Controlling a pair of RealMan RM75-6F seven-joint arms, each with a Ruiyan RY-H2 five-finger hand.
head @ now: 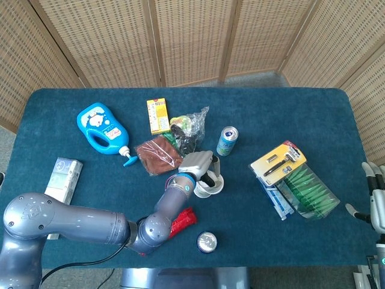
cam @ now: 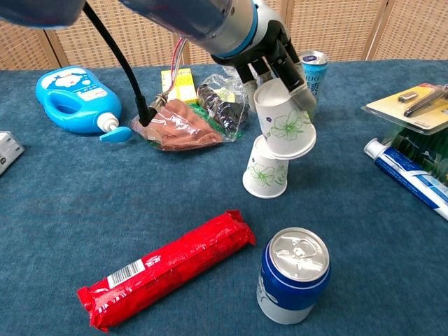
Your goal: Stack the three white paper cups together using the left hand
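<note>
Only two white paper cups with green flower prints show. One stands upside down on the blue table (cam: 63, 203), marked as the standing cup (cam: 264, 175) and also visible from above (head: 200, 191). My left hand (cam: 269, 59) grips the other cup (cam: 283, 124), mouth down and tilted. That held cup hangs just above and slightly right of the standing cup's base, overlapping it. The head view shows the same left hand (head: 197, 164) over the held cup (head: 213, 183). A third cup is not visible. My right hand (head: 376, 201) rests at the table's right edge, fingers apart, holding nothing.
A blue can (cam: 292, 274) and a red packet (cam: 166, 269) lie in front of the cups. Behind them are a RIO can (cam: 313, 61), a brown bag (cam: 178, 126), a yellow box (cam: 176, 82) and a blue bottle (cam: 75, 98). Toothpaste (cam: 409, 175) lies at the right.
</note>
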